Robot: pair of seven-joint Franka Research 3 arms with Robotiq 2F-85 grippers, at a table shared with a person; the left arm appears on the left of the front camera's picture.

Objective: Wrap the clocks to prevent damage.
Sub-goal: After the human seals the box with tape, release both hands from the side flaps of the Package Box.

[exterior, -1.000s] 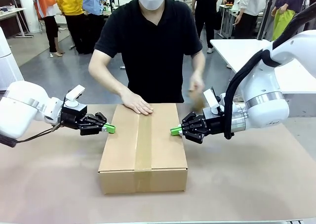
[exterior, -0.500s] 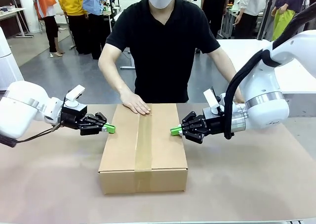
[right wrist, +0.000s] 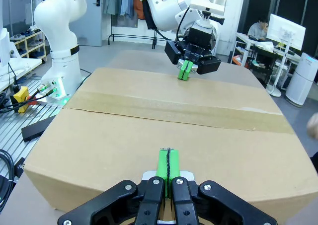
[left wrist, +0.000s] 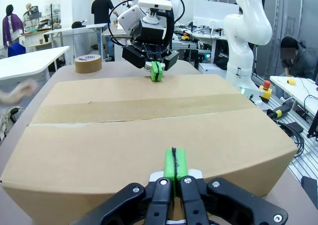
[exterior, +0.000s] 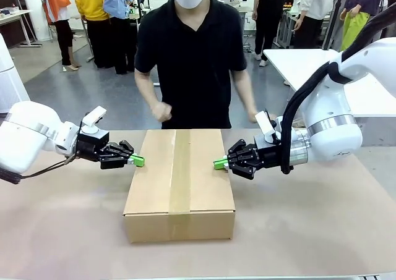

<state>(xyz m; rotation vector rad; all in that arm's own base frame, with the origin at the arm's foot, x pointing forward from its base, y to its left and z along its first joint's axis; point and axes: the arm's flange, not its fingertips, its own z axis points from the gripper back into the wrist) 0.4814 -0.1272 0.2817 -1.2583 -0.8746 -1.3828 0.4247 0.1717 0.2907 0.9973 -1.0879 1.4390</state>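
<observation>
- Vs. a sec ago: person's hand is no longer lying flat on the box top; it's hanging as a fist above the far edge. Other hand is sitting lower, just behind the right arm. Box & both arms are staying put.
- Cardboard box is sitting mid-table on brown table cover, flaps shut, strip of brown tape running down the centre of the lid & over the front face. No clocks showing; contents hidden.
- Left gripper is pressing its closed green fingertips against the box's left top edge, holding nothing.
- Right gripper is doing the same at the right top edge, fingers together, nothing betw. them.
- Left wrist view: tape roll is lying on the table beyond the box.
</observation>
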